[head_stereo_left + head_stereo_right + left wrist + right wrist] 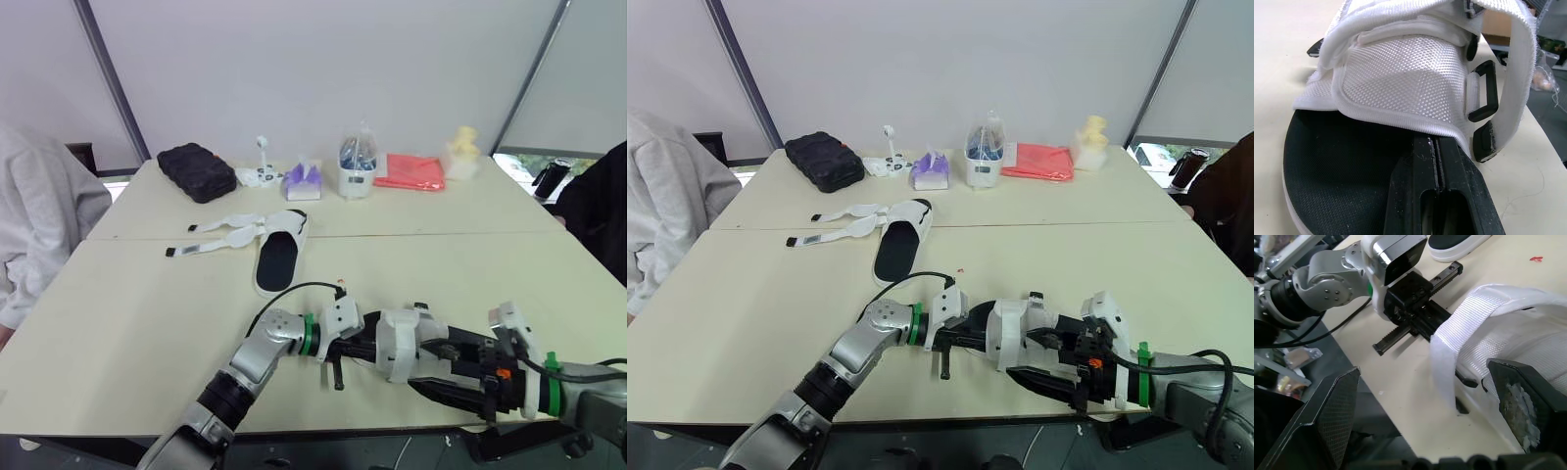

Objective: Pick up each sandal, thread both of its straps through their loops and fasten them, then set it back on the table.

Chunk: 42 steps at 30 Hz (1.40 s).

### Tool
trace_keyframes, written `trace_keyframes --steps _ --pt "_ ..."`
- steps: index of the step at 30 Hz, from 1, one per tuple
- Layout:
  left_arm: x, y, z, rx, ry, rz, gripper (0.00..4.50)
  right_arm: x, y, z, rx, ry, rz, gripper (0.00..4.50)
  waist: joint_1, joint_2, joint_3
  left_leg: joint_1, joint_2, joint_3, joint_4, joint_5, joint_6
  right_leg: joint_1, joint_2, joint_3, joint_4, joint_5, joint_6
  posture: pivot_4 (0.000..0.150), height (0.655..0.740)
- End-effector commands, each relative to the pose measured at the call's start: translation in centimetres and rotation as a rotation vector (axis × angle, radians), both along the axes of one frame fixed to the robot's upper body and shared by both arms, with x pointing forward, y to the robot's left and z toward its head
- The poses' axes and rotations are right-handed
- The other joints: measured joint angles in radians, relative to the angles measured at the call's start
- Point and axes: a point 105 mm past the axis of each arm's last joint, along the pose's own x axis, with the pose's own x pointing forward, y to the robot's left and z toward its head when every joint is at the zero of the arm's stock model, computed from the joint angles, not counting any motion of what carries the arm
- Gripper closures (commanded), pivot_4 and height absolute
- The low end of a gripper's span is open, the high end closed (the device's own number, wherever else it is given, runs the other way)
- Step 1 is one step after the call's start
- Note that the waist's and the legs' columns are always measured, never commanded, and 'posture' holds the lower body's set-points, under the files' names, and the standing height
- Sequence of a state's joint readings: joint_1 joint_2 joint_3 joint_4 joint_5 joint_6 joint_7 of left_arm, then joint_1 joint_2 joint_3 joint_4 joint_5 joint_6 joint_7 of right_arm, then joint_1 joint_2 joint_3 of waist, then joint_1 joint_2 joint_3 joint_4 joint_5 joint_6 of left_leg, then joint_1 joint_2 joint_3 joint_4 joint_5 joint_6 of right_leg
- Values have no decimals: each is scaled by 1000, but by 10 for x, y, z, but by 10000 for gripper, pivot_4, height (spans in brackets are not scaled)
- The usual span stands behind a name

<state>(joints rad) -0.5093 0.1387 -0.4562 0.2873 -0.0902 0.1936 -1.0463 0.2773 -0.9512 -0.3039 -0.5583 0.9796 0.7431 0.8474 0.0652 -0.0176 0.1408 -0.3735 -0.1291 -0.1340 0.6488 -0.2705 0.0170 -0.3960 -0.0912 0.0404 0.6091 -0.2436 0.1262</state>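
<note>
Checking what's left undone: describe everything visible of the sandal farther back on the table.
The far sandal has a white upper and a black insole. It lies sole down on the table, across the seam between its two tops. Both straps are unfastened, spread flat toward the robot's left, with dark tips. Only the table touches it.

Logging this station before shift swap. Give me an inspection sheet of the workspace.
Surface: cream table, two tops joined.
Job's things: near sandal at the grippers, a strap hanging free; far sandal lying flat, straps spread open.
Clutter: black case, tissue pack, bottle, red bag by the far edge.
Grippers: left gripper shut, inside the near sandal; right gripper open around its strap.
Cables: black cable looping off the left arm.
Surroundings: person in grey at the left.
</note>
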Motion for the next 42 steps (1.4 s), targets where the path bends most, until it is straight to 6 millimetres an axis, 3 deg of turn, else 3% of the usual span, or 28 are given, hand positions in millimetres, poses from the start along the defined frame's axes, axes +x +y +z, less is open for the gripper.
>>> trace_keyframes --steps 1,4,8,11,16,20,23,29,32,33,35,36,42 --pt "-4 7 -25 94 43 13 45000 -9 11 -1 44 55 34 254 0 0 0 0 0 0 0 0 0 0 0 0 0 0 0 1500 7400" --pt "-3 7 -25 95 40 13 45000 -5 6 2 -13 8 15 254 0 1 1 -2 0 0 0 0 0 -2 0 0 0 0 0 1500 7400" --pt "-2 7 -25 95 40 17 45000 52 -48 27 -116 -249 -261 254 -3 1 1 -1 0 1 1 -1 -1 -1 0 0 0 0 0 1500 7400" --pt "-3 7 -26 93 43 16 45000 92 -83 58 -126 -458 -457 254 -3 1 1 0 0 1 1 -1 -2 0 0 0 0 0 -1 1500 7400" --pt "-5 7 -27 96 43 10 45000 155 -116 102 -34 -779 -888 254 -3 3 1 -1 0 1 -3 0 0 -6 1 0 3 2 2 1500 7400" --pt "-7 10 -28 106 44 8 45000 180 -134 124 63 -940 -1215 254 -3 6 1 -3 -1 1 -3 2 -2 -9 1 1 6 2 2 1500 7400" --pt "-9 14 -29 114 46 9 45000 184 -141 132 72 -1019 -1337 254 -3 7 1 -3 -2 1 -4 2 -2 -10 3 1 6 2 2 1500 7400" --pt "-13 25 -31 147 69 19 45000 185 -114 169 -131 -1388 -1386 254 -42 11 0 -1 -1 2 -9 3 -5 -12 4 3 7 2 1 1500 7400" --pt "-14 28 -30 158 68 16 45000 187 -123 169 22 -1317 -1502 254 -55 11 0 1 -1 2 -14 7 -11 -12 4 3 7 2 1 1500 7400" --pt "-15 30 -30 170 63 10 45000 190 -121 168 154 -1253 -1503 254 -56 11 1 1 -1 1 -15 8 -11 -12 4 3 7 2 1 1500 7400" --pt "-14 42 -29 207 60 -7 45000 205 -94 167 456 -1086 -1339 254 -66 11 0 2 0 1 -16 8 -12 -12 4 4 6 2 1 1500 7400" --pt "-13 47 -28 223 58 -14 45000 205 -80 165 510 -1061 -1231 254 -76 11 0 2 1 1 -17 8 -12 -11 5 5 6 2 0 1500 7400" --pt "-10 56 -25 236 67 -14 45000 197 -53 151 517 -992 -985 254 -80 12 1 1 3 0 -19 6 -9 -14 9 4 6 2 -1 1500 7400"
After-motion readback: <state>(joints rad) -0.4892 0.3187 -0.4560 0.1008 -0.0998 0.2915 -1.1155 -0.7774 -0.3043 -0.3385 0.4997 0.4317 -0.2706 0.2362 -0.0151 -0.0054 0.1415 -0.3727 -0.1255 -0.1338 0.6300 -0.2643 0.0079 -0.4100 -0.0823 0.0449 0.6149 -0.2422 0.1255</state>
